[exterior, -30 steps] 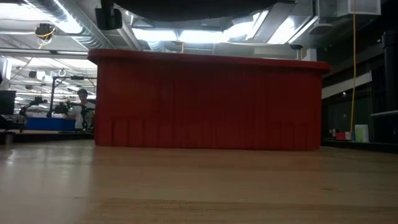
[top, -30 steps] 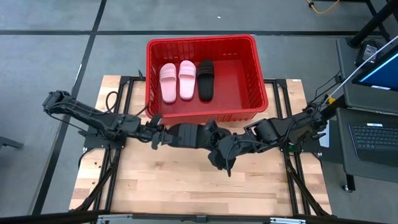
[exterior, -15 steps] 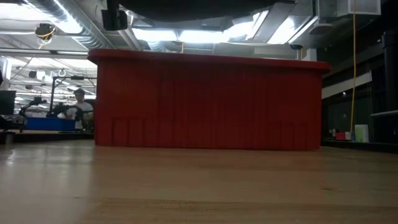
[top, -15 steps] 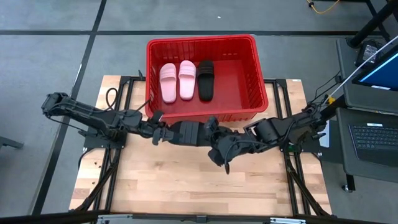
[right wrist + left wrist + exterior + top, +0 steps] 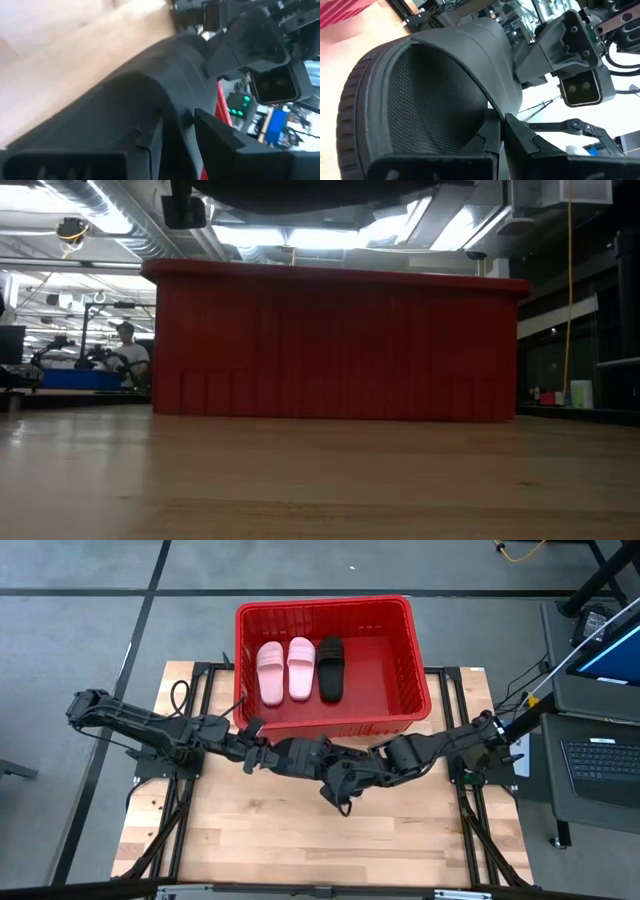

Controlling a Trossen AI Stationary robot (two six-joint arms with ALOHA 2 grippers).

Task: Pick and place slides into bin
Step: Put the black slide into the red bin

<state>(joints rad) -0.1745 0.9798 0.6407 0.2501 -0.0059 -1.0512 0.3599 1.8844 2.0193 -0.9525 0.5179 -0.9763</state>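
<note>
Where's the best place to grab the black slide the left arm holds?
Likely the black slide by its wide strap, from the open end: it arches off the footbed, leaving a gap underneath. Left gripper and right gripper meet on it before the bin.

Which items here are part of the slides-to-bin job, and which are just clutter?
Job:
- red bin
- two pink slides and one black slide, already in the bin
- fourth black slide, gripped by the left gripper over the table

Clutter:
- laptop on the side cart
- yellow cable on the floor
</note>
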